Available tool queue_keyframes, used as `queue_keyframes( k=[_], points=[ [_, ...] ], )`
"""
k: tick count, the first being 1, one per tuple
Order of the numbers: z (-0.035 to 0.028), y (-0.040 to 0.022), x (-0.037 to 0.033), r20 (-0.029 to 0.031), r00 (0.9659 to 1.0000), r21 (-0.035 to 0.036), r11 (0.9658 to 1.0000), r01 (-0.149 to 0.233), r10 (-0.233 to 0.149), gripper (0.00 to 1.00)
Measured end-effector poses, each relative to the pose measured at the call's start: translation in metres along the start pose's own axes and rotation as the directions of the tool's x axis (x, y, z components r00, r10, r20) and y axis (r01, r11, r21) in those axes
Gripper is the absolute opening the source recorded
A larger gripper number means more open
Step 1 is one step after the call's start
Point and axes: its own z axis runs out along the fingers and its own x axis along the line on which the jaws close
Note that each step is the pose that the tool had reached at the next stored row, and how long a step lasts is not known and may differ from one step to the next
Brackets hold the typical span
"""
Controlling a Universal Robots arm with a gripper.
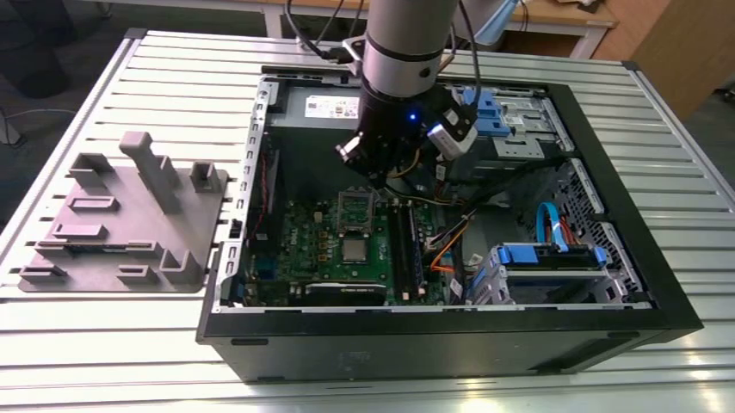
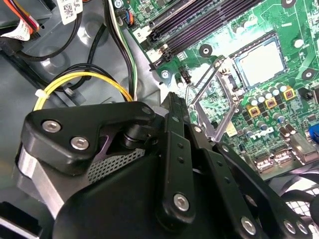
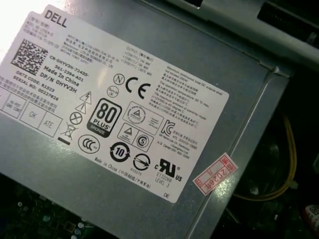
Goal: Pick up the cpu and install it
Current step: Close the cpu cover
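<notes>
The arm hung inside the open computer case (image 1: 230, 284), which lay on its side on the ribbed metal desk (image 1: 92, 361). Its claw (image 1: 370, 175) hovered above the green board (image 1: 310, 249), over the raised metal frame (image 2: 209, 99) of the socket. The claw was shut and held nothing. The cpu (image 1: 353, 251) lay flat on the board, near the middle, its silver top facing up; in the second wrist view it sat square in its seat (image 2: 260, 62), beside the long black slots (image 2: 199, 22). The grey power box (image 3: 149, 124) stood close by. A grey plastic holder (image 1: 126, 215) rested on the desk, at the exterior view's left.
</notes>
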Motion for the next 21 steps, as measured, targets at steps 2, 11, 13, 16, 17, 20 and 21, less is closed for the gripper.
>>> queue_keyframes(
  k=[2,11,13,16,17,20,21],
  points=[
    [-0.0001,0.0004,0.0012,-0.0005,1.0,0.0013,1.0,0.004,-0.004,0.1],
    [-0.0016,0.0017,0.0051,-0.0059,0.9999,0.0106,0.9998,0.014,-0.014,0.1],
    [-0.0029,0.0017,0.0052,-0.0059,0.9999,0.0106,0.9998,0.014,-0.014,0.1],
    [-0.0051,0.0014,0.0054,-0.0061,0.9999,0.0109,0.9998,0.014,-0.014,0.1],
    [-0.0054,0.0012,0.0055,-0.0062,0.9999,0.0112,0.9998,0.014,-0.014,0.1],
    [-0.0055,0.0008,0.0056,-0.0064,0.9999,0.0118,0.9998,0.014,-0.014,0.1],
    [-0.0055,0.0006,0.0057,-0.0066,0.9999,0.012,0.9998,0.014,-0.014,0.1]
  ],
)
